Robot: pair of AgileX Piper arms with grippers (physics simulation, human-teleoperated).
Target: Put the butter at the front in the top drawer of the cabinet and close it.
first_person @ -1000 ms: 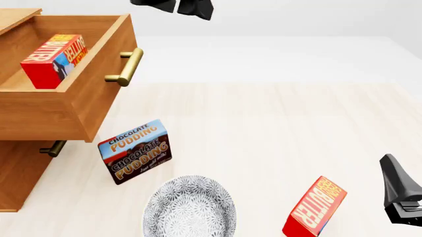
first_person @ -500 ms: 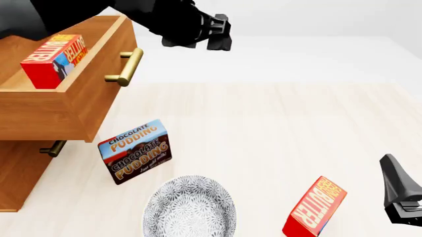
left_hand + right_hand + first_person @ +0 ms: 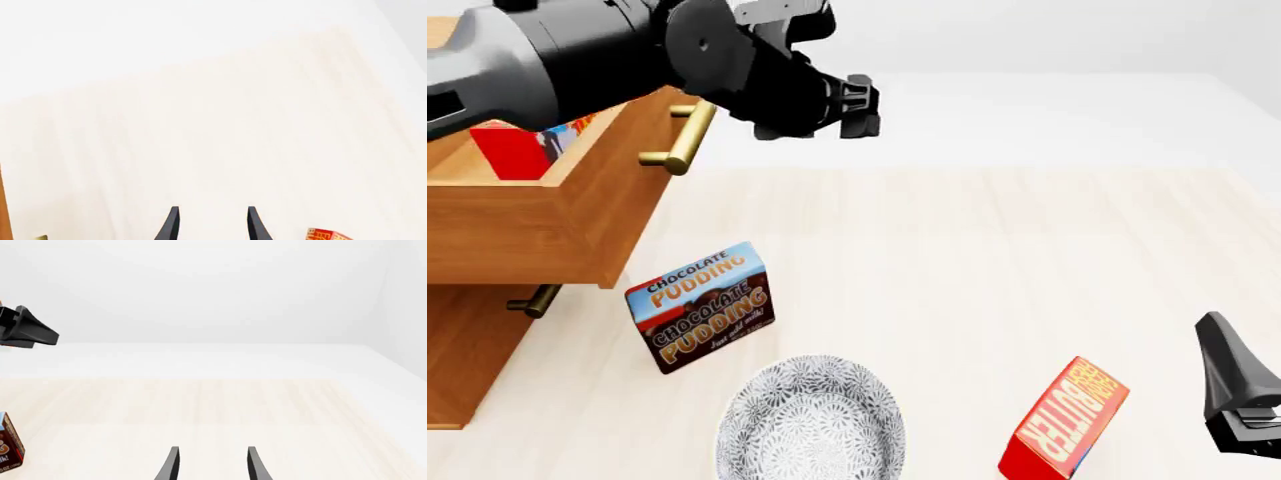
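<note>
The cabinet [image 3: 467,350] stands at the left with its top drawer [image 3: 601,205] pulled open. One butter box [image 3: 510,148] stands inside the drawer, partly hidden behind my left arm. The other butter box [image 3: 1065,420] stands tilted on the table at the front right; a corner of it shows in the left wrist view [image 3: 325,235]. My left gripper [image 3: 857,106] hovers right of the drawer's brass handle [image 3: 681,140], open and empty [image 3: 212,225]. My right gripper [image 3: 1224,375] is at the front right edge, right of that butter, open and empty [image 3: 212,465].
A chocolate pudding box [image 3: 701,305] stands in front of the cabinet and also shows in the right wrist view [image 3: 8,447]. A patterned plate [image 3: 811,420] lies at the front. The lower drawer's handle [image 3: 534,300] sticks out beneath the open drawer.
My left arm has swung down into view over the open drawer, now covering part of the butter inside. Its gripper has dropped lower, right of the handle. The right arm has not moved.
</note>
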